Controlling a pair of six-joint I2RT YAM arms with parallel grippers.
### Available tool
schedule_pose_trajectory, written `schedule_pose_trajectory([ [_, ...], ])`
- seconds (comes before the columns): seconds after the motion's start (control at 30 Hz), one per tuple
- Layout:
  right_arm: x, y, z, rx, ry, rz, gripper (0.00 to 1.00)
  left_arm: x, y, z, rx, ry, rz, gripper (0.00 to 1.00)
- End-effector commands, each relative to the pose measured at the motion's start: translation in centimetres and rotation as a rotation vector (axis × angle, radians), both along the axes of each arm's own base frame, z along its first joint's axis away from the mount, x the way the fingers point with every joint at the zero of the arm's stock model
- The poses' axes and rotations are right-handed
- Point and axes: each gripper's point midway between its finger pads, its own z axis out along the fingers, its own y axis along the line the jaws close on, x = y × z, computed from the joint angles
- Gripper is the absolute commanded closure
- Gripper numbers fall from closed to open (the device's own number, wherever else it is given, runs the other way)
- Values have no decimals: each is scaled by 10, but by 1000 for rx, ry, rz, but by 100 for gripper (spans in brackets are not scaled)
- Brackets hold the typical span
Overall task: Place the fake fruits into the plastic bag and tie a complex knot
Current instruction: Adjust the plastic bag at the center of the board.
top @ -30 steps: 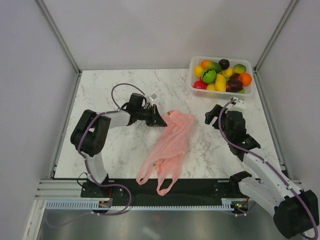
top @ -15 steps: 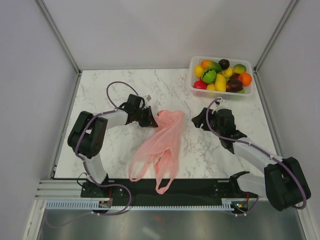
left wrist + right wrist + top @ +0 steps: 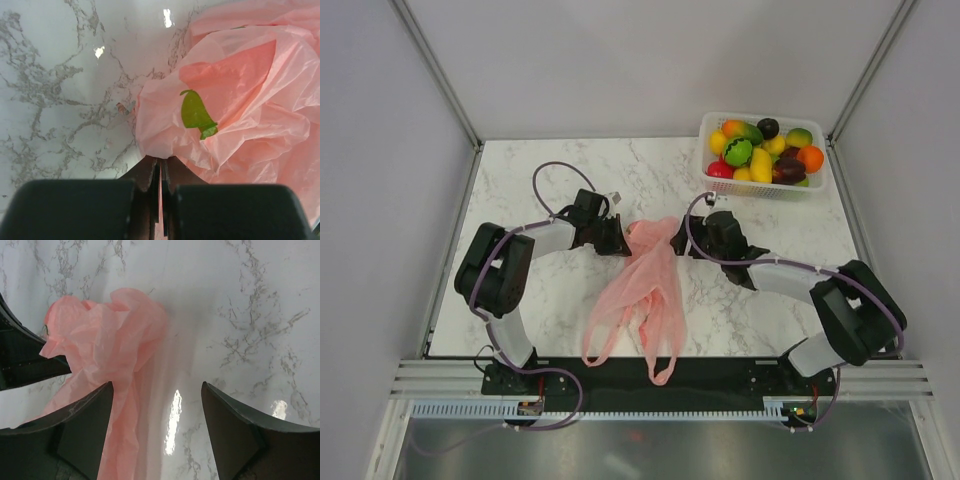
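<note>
One corner of plastic bag (image 3: 645, 285) clamped in shut left gripper (image 3: 620, 243), anchoring it on desk (image 3: 540, 300). Right gripper (image 3: 692, 243) wide open, empty, beside bag, likely to spread mouth. Fruits (image 3: 765, 150) wait in basket (image 3: 760, 187).

Left wrist view: plastic bag (image 3: 240, 110) cut off by right edge.

Marble-patterned table top (image 3: 570, 170): white with grey veining, glossy, light glare spots in wrist views. White lattice plastic basket (image 3: 760, 188) at far right corner of table, close to right wall. Plain grey wall panels (image 3: 650, 60) on three sides. Two slanted aluminium posts (image 3: 435, 70) at back corners. Black strip (image 3: 720, 375) along near table edge. White slotted cable duct (image 3: 650, 408) below it, then dull metal sheet (image 3: 650, 445).
</note>
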Motion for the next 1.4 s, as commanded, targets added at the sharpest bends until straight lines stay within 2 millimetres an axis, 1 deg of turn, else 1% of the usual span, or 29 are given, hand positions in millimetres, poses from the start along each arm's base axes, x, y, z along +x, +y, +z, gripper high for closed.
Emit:
schedule_pose_trajectory([
  [0.0,19,10,-2,-56,-23,-68,21,6,5,9,26,-61,-24,98],
  [0.07,23,26,0,-60,-34,-48,21,5,5,7,27,-58,-30,98],
  [0.13,23,35,-14,-99,-5,-40,21,4,4,6,30,-59,-37,98],
  [0.17,25,48,-9,-106,-23,-22,22,4,5,5,34,-56,-35,98],
  [0.2,23,53,-18,-128,-8,-15,22,4,5,6,35,-59,-37,98],
  [0.23,22,56,-22,-148,-3,-12,23,4,5,5,37,-57,-37,98],
  [0.27,21,68,-19,-149,-11,4,23,4,5,4,37,-56,-39,98],
  [0.3,20,70,-29,-171,0,3,25,4,5,4,37,-55,-42,98],
  [0.4,16,80,-41,-188,26,11,30,3,5,2,38,-49,-43,98],
  [0.43,15,81,-42,-188,29,13,39,4,5,2,39,-51,-42,98],
  [0.47,12,81,-47,-192,38,12,43,3,6,2,43,-53,-40,98],
  [0.5,10,84,-46,-170,41,17,52,4,6,4,44,-62,-39,98],
  [0.6,1,90,-46,-120,57,49,63,6,7,8,45,-78,-34,98],
  [0.63,1,89,-45,-112,56,43,80,5,7,9,41,-79,-34,98],
  [0.67,2,86,-39,-113,46,25,90,5,7,9,43,-80,-34,98],
  [0.7,1,76,-41,-147,54,-1,100,5,7,11,40,-86,-34,98],
  [0.77,10,54,-27,-208,9,-97,100,5,11,12,56,-100,-25,98],
  [0.8,6,40,-29,-268,20,-126,100,4,13,12,65,-104,-19,98],
  [0.83,7,28,-26,-317,7,-153,100,5,15,18,65,-129,-16,98],
  [0.87,13,10,-13,-373,-38,-233,100,6,19,18,83,-137,-2,98],
  [0.93,9,-19,-10,-492,-42,-295,100,6,22,25,92,-161,10,98],
  [0.97,10,-36,-2,-545,-69,-352,99,7,24,28,98,-173,17,98],
  [1.03,7,-56,1,-615,-68,-392,88,7,27,31,107,-188,28,98],
  [1.07,5,-63,5,-631,-74,-403,81,9,29,36,115,-210,37,98],
  [1.1,5,-70,8,-652,-86,-426,63,9,31,37,122,-215,44,98],
  [1.13,3,-73,9,-661,-88,-430,59,9,34,38,129,-223,51,98],
  [1.17,2,-76,11,-664,-92,-432,57,10,36,40,137,-237,58,98],
  [1.3,1,-86,10,-689,-83,-443,55,10,43,42,163,-253,74,98],
  [1.37,1,-87,9,-671,-73,-437,54,10,44,40,168,-254,70,98],
])
